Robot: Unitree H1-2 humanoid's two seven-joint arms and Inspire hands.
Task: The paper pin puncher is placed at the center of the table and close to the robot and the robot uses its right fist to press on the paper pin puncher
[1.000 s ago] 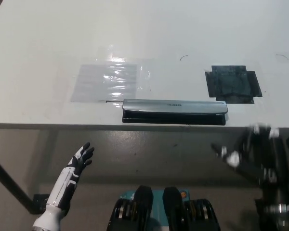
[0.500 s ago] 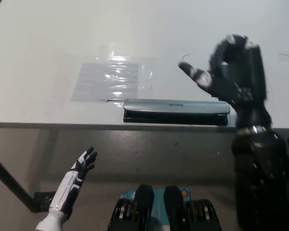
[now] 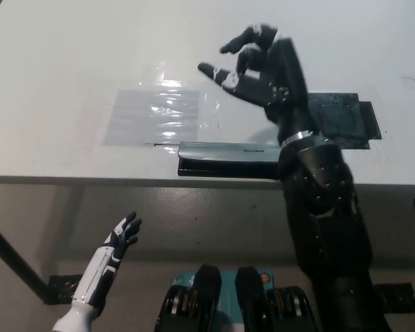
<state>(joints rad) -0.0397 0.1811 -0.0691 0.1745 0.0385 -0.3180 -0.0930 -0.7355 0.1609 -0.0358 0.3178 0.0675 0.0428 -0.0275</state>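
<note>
Puncher (image 3: 225,158) partly behind black right hand (image 3: 263,76), clear sheet (image 3: 155,114) beside

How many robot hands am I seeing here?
2. The black right hand is up over the table, fingers partly curled, beyond the puncher. The white left hand hangs open below the table edge, lower left.

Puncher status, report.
Right hand partly curled above puncher, no fist yet. Left hand open, below table edge. Nothing in the way.
</note>
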